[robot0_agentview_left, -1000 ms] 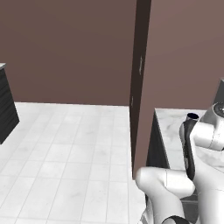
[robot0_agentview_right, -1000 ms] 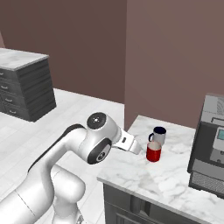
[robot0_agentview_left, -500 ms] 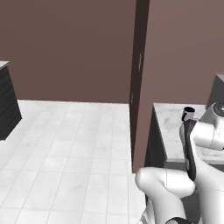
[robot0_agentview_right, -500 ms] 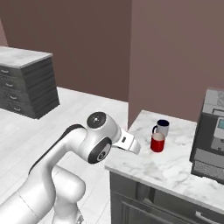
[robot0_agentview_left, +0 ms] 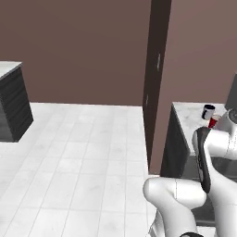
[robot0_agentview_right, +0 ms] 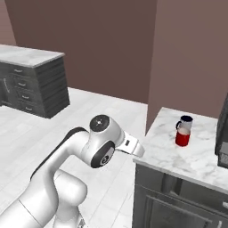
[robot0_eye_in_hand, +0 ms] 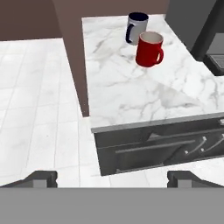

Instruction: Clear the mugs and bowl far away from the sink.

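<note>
My pincer (robot0_eye_in_hand: 112, 178) gapes empty (nothing grasped), both mugs, red mug (robot0_eye_in_hand: 149, 49) and white-grey mug (robot0_eye_in_hand: 136, 28), touching at one o'clock on the marble counter (robot0_eye_in_hand: 131, 92), seemingly placed; bowl remains.

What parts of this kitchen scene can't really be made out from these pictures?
- Glossy red mug: in the left base view the robot's white arm hides most of it.
- White-grey mug with navy inside: in the right base view the red mug covers its lower half.
- Dark appliance on the marble counter: cut off by the right edge, so what it is stays unclear.
</note>
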Robot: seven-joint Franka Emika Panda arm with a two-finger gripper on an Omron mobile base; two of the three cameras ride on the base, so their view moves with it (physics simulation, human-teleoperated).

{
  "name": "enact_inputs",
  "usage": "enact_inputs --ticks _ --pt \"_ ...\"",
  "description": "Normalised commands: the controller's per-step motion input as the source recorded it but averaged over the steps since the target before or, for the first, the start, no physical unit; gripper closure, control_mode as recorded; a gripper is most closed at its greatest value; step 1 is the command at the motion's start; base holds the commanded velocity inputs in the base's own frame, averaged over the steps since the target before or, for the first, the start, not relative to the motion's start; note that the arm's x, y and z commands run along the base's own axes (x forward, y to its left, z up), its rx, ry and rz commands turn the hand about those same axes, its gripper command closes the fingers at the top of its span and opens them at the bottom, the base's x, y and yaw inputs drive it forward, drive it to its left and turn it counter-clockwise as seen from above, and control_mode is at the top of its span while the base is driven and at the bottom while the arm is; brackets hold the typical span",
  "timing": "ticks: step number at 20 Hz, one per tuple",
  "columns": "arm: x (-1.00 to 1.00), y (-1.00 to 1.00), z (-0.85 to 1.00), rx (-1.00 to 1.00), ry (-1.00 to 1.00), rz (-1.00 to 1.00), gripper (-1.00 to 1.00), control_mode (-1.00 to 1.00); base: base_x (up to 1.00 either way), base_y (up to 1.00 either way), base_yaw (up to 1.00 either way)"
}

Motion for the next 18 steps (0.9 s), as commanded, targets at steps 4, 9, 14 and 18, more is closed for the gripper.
enact_inputs --ticks 4,9,14,18 --pt "0.00 0.00 0.00 0.00 0.00 0.00 -1.00 1.00 0.56 1.00 0.00" --pt "0.00 0.00 0.00 0.00 0.00 0.00 -1.00 1.00 0.85 1.00 -0.02" --pt "0.00 0.00 0.00 0.00 0.00 0.00 -1.00 1.00 0.96 1.00 -0.07" --pt "0.00 0.00 0.00 0.00 0.00 0.00 -1.00 1.00 0.87 1.00 -0.09"
